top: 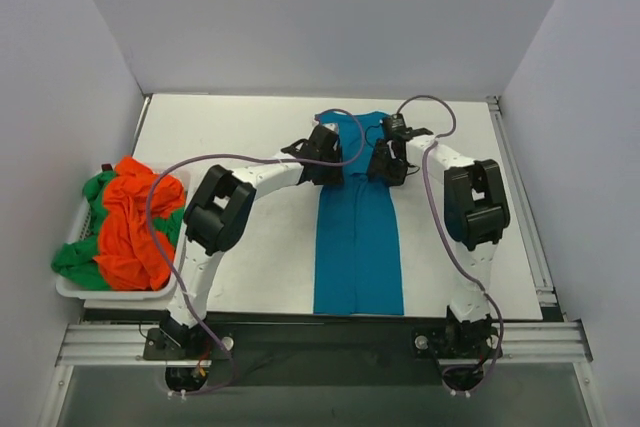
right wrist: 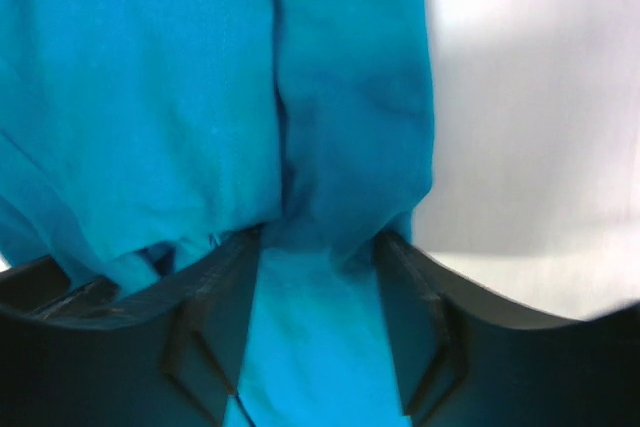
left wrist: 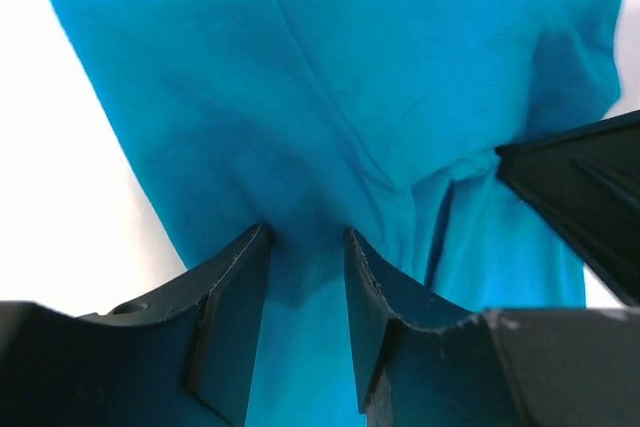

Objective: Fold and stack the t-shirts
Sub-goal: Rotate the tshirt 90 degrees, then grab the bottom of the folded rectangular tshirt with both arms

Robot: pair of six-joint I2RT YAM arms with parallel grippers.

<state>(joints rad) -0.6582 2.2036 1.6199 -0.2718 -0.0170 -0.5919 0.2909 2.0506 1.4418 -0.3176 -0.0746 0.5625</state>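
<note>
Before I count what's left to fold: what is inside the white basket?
An orange shirt lies on top of a green shirt in the basket; whatever is beneath them is covered.

The top external camera sits high above and behind the near end of the teal-blue t-shirt [top: 358, 247], looking steeply down and taking in the whole garment from afar. Each wrist camera faces that t-shirt's far half from very close, cloth nearly filling its view; all three views share this far half
</note>
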